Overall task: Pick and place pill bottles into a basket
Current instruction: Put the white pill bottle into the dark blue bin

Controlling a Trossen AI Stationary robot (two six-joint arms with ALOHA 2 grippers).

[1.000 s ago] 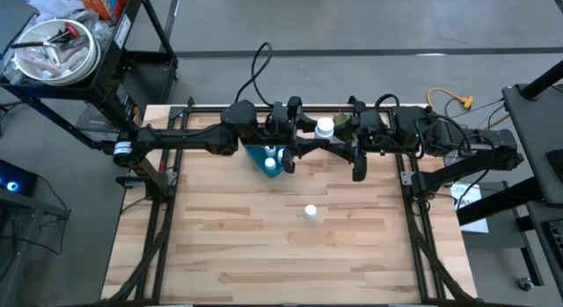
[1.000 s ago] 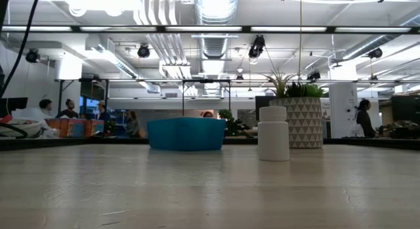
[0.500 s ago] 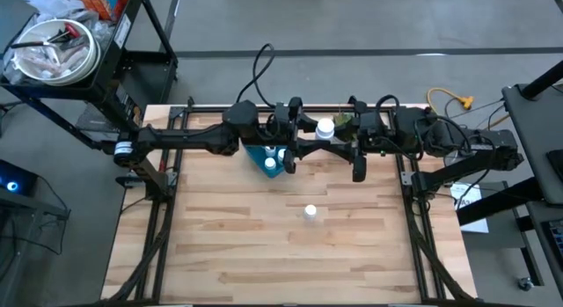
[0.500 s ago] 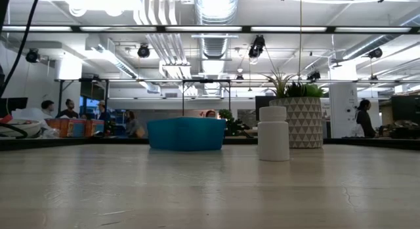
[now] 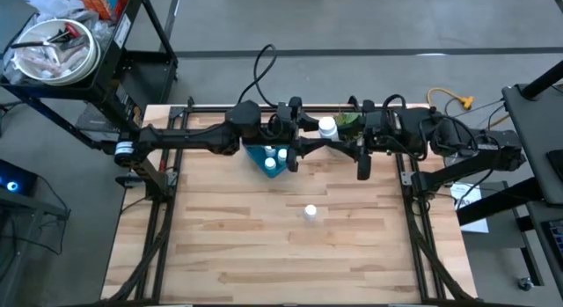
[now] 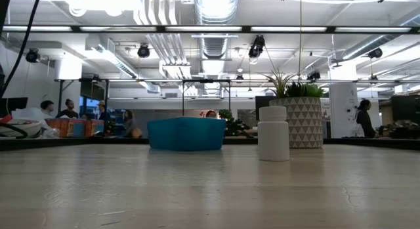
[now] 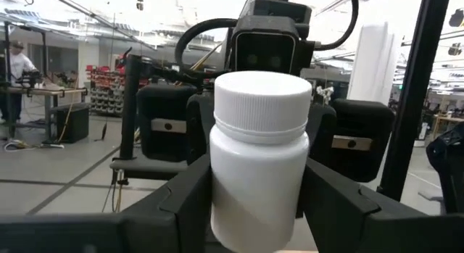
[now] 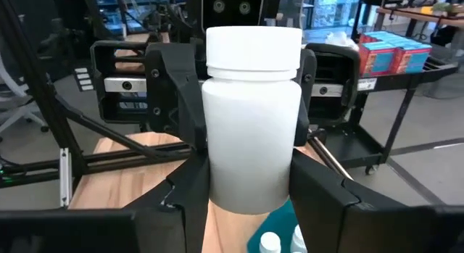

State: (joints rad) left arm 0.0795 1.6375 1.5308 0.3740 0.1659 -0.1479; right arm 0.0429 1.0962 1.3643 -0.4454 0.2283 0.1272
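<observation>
One white pill bottle (image 5: pixel 326 127) is held up in the air between my two grippers, above the table's far part, just right of the blue basket (image 5: pixel 274 157). My left gripper (image 5: pixel 315 129) reaches it from the left and my right gripper (image 5: pixel 339 129) from the right; only the right is shut on it. The basket holds other white bottles (image 5: pixel 269 164). Another bottle (image 5: pixel 310 212) stands upright on its base at mid-table; it also shows in the low view (image 6: pixel 273 133), right of the basket (image 6: pixel 186 134). My left gripper's two fingers are loosening around the bottle's lower body (image 7: pixel 221 198), coming level from the table's left. The bottle stands upright, cap up, lifted clear of the table. My right gripper (image 8: pixel 250 188) pinches the same bottle's lower body (image 8: pixel 217 184) between its two fingers (image 8: pixel 190 191), coming level from the table's right. The bottle is upright and clear of the table.
A white patterned pot with a green plant (image 6: pixel 302 121) stands at the table's far edge, behind the grippers (image 5: pixel 347 122). The wooden table (image 5: pixel 264 254) lies bare around the standing bottle. A black cart with a bowl (image 5: pixel 53 52) stands off the table's far left.
My right arm has shifted a little toward the table's right edge with the bottle, while my left has hardly moved. The bottle stays upright and at the same height.
</observation>
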